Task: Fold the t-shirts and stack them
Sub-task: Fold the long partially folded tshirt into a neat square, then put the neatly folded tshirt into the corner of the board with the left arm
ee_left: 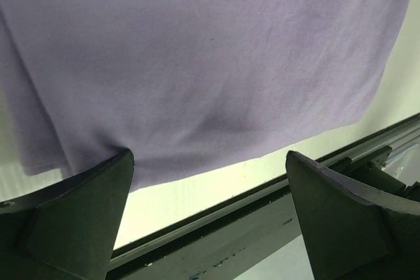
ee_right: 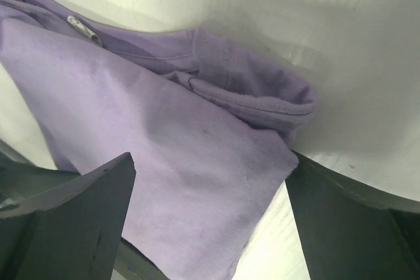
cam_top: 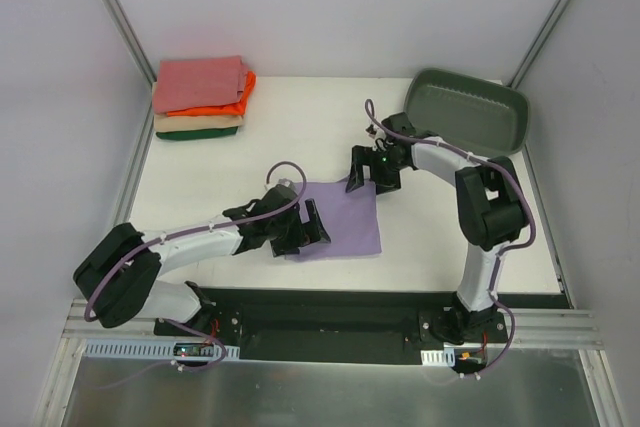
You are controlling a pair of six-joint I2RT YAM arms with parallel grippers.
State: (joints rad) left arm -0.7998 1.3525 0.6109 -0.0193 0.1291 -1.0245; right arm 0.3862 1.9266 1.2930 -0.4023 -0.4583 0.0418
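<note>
Lavender cloth fills the space between the wide-spread fingers of my left end effector [ee_left: 210, 157]. It grips nothing. The near hem of the lavender t-shirt [cam_top: 345, 219] runs just past the fingertips, and the cloth puckers where it meets one of them. My right end effector [ee_right: 210, 159] is likewise fully spread and holds nothing. It is poised over a folded-in sleeve and the collar at the shirt's far edge. From above, the shirt lies folded into a rough rectangle in the middle of the white counter [cam_top: 300, 132], with my left end effector at its left edge and my right at its far right corner.

I count five shirts. Besides the lavender one, four sit stacked in the far left corner, well apart from both arms: a salmon-pink t-shirt [cam_top: 198, 82] on top, then an orange t-shirt [cam_top: 236, 104], a tan t-shirt [cam_top: 198, 122] and a dark green t-shirt [cam_top: 195, 134]. One grey-green tub [cam_top: 468, 109] leans at the far right.

Only edges show of the lower three shirts. The collar's small label [ee_right: 84, 29] is too small to read.
</note>
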